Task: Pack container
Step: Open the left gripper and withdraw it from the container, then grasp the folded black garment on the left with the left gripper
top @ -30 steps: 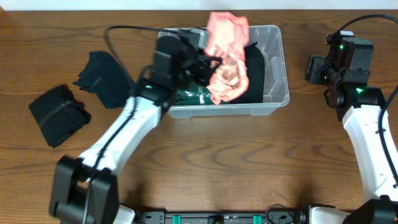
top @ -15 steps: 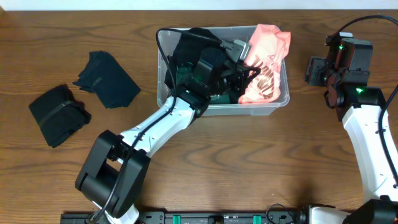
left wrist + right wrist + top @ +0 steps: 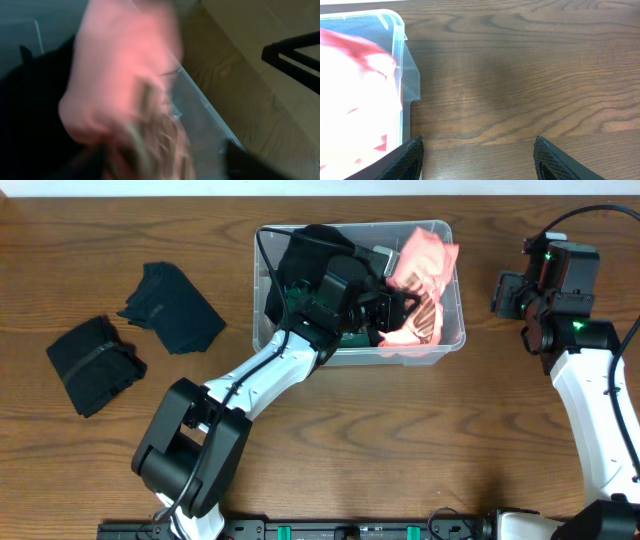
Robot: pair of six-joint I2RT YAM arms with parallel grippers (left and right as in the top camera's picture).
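The clear container (image 3: 445, 345) stands at the back middle of the table, holding dark clothes (image 3: 312, 248) and a pink cloth (image 3: 422, 268) bunched at its right end. My left gripper (image 3: 395, 308) reaches into the tub from the left. In the blurred left wrist view its dark fingertips (image 3: 237, 160) stand wide apart, open (image 3: 160, 167), with the pink cloth (image 3: 125, 75) loose between and ahead of them by the container wall (image 3: 200, 100). My right gripper (image 3: 477, 160) hangs open and empty over bare wood, just right of the container's corner (image 3: 400, 60), the pink cloth (image 3: 355, 90) showing through the wall.
Two dark folded garments lie on the table to the left, one (image 3: 172, 307) nearer the container and one (image 3: 93, 365) further out. A black cable (image 3: 262, 270) from the left arm arcs over the tub's left end. The right arm (image 3: 590, 390) runs along the right side.
The left arm swung the pink cloth from the container's middle to its right end. Its jaws have come apart and the cloth has sunk lower. The right arm has not moved.
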